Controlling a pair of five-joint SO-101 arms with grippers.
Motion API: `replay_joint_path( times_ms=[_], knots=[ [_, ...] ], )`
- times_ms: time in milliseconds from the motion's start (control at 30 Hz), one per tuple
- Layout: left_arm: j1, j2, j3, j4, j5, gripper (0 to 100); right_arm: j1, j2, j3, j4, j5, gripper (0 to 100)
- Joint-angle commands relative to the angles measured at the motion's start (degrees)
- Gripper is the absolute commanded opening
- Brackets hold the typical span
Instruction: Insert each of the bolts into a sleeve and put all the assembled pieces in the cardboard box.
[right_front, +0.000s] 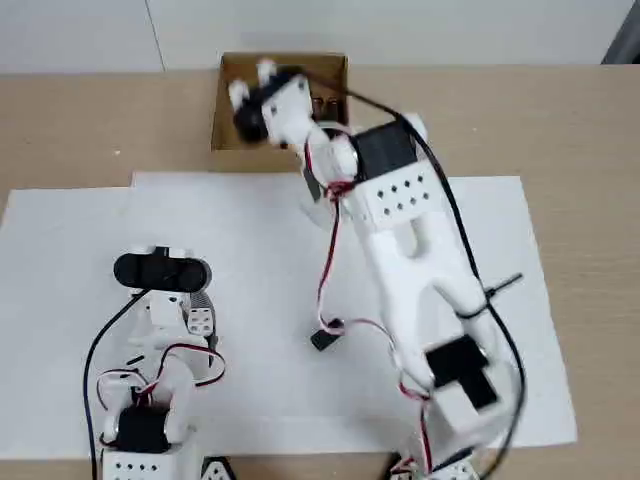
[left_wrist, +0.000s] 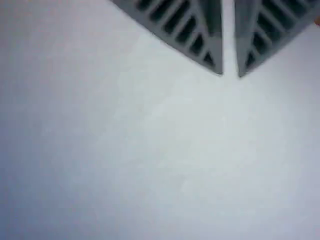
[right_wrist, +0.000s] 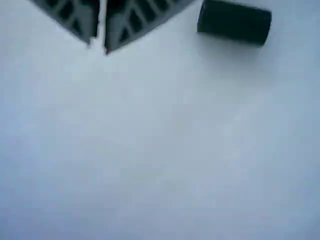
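The cardboard box (right_front: 228, 100) stands at the table's far edge, with dark pieces (right_front: 325, 105) showing inside it past the arm. My right arm stretches from the near right toward the box; its gripper (right_front: 312, 186) (right_wrist: 98, 47) points down at the white paper just in front of the box, shut with nothing between the fingers. A dark cylindrical sleeve (right_wrist: 234, 21) lies on its side on the paper close to that gripper. My left gripper (left_wrist: 231, 75) (right_front: 200, 305) sits folded back at the near left over bare paper, shut and empty.
A large white paper sheet (right_front: 250, 240) covers most of the wooden table (right_front: 80, 120). A loose cable hangs from the right arm over mid-sheet. A thin dark rod (right_front: 505, 283) sticks out beside the right forearm.
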Motion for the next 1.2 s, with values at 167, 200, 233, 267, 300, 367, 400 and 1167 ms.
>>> replay_joint_path(
  times_ms=[167, 200, 233, 267, 300, 367, 400, 1167],
  knots=[
    [0.0, -0.6, -0.1, -1.3, -0.1, 1, -4.3, -12.7, 22.3, 0.1, 15.1, 1.1],
    [0.0, -0.6, -0.1, -1.3, -0.1, 1, -5.2, -13.4, 24.3, 0.1, 16.5, 2.4],
    [0.0, -0.6, -0.1, -1.3, -0.1, 1, -6.3, -14.0, 26.3, 0.1, 17.8, 4.7],
    [0.0, -0.6, -0.1, -1.3, -0.1, 1, -7.3, -14.6, 28.2, 0.1, 19.3, 7.7],
    [0.0, -0.6, -0.1, -1.3, -0.1, 1, -8.1, -15.3, 29.8, 0.0, 20.5, 11.0],
    [0.0, -0.6, -0.1, -1.3, -0.1, 1, -9.6, -16.7, 32.4, 0.0, 22.8, 17.8],
    [0.0, -0.6, -0.1, -1.3, -0.1, 1, -10.2, -17.1, 33.3, 0.0, 23.6, 20.7],
    [-13.6, -0.6, -0.2, -0.2, -6.2, 1, -12.4, -19.1, 49.9, -14.9, 32.4, 23.6]
  ],
)
